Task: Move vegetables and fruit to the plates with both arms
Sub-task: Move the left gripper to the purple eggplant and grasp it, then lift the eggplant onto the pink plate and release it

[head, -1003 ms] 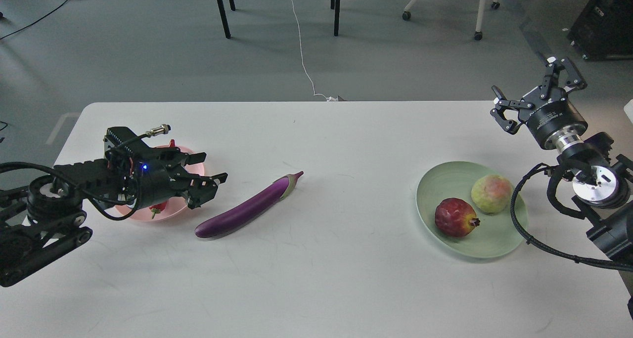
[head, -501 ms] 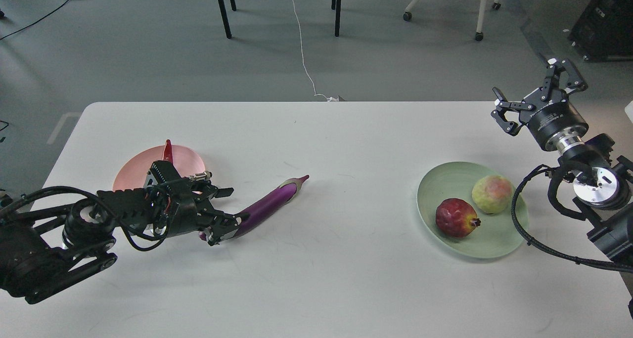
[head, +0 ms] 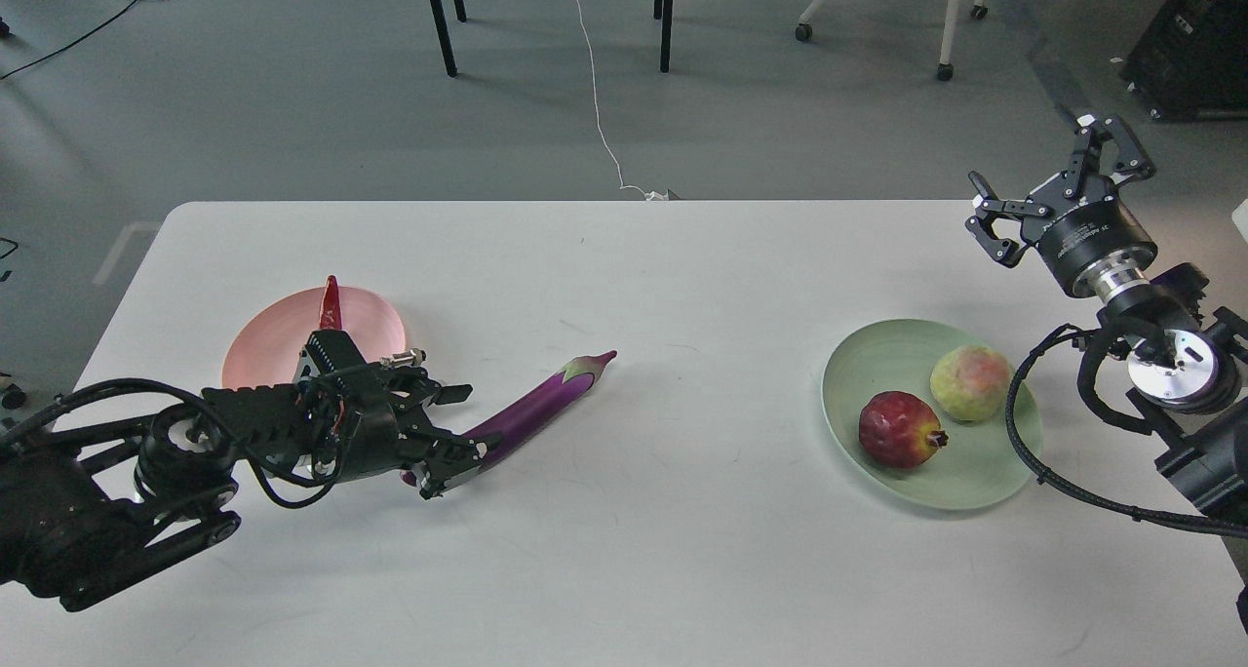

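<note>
The left gripper (head: 450, 443) sits open around the glossy purple eggplant's (head: 546, 404) near end, still lying on the white worktop (head: 624, 550). Behind it, the red chili (head: 331, 304) lies on the pink plate (head: 370, 318). Both fruits sit on the green plate (head: 868, 355); the right gripper (head: 1058, 184) hangs spread wide, unmoved.

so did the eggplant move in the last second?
Yes. The eggplant has shifted: its cap tip now lies slightly farther right, toward the green plate, than a second ago, and the left tool has moved in around its blunt end.
</note>
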`<state>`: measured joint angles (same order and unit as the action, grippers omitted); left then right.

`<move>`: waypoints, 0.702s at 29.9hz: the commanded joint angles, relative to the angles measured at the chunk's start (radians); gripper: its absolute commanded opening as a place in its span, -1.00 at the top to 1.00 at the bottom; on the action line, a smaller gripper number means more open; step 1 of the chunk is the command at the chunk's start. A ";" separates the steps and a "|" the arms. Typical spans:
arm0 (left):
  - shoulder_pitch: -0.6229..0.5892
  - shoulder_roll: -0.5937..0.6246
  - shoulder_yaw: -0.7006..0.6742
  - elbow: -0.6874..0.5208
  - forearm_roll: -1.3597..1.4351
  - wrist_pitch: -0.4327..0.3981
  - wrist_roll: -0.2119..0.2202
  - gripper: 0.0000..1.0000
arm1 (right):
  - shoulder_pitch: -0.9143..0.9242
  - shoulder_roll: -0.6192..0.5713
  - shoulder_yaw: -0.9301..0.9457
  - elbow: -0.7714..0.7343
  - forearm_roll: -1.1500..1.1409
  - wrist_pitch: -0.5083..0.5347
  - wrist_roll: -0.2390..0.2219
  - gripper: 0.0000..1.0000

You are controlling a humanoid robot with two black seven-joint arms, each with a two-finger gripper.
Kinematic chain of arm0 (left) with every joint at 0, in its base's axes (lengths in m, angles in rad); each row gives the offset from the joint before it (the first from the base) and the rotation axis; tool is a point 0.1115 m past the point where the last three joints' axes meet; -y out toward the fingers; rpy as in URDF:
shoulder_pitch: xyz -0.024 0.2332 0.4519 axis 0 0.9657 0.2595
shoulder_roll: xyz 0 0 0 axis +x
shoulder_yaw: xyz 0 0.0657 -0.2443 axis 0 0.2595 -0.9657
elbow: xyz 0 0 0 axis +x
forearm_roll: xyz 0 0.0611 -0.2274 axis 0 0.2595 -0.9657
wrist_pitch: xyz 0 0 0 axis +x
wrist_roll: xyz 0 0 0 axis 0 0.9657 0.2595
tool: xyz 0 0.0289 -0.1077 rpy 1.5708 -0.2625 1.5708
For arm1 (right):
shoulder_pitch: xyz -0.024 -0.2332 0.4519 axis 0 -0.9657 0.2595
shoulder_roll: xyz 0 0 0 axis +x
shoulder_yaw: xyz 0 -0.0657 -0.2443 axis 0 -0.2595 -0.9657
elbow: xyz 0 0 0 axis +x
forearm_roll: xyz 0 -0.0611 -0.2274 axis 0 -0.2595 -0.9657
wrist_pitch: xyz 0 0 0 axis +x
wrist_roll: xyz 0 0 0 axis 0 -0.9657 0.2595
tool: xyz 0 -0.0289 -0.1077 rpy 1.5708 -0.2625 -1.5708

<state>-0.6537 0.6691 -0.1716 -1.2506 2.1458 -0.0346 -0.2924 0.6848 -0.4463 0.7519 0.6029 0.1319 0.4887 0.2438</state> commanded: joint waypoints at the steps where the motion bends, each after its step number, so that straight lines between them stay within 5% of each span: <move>1: 0.005 -0.002 0.000 -0.003 0.000 0.001 -0.001 -0.29 | -0.001 0.000 0.000 0.000 -0.001 0.000 0.000 -0.97; 3: 0.005 -0.002 0.000 -0.003 0.000 0.001 0.001 -0.11 | -0.001 0.000 0.000 0.000 -0.001 0.000 0.000 -0.97; 6: 0.006 -0.002 0.000 -0.003 0.000 0.001 0.002 0.41 | -0.001 0.000 0.000 0.000 -0.001 0.000 0.000 -0.97; 10: 0.006 0.003 0.000 -0.003 0.000 0.001 0.002 0.78 | -0.001 -0.002 0.000 0.000 -0.003 0.000 0.000 -0.97; 21: -0.009 0.138 -0.103 -0.063 -0.050 0.031 0.001 0.79 | 0.001 -0.008 0.000 -0.002 -0.005 0.000 0.000 -0.97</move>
<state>-0.6602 0.7468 -0.2420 -1.3005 2.1337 -0.0048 -0.2911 0.6855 -0.4519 0.7516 0.6028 0.1276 0.4887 0.2438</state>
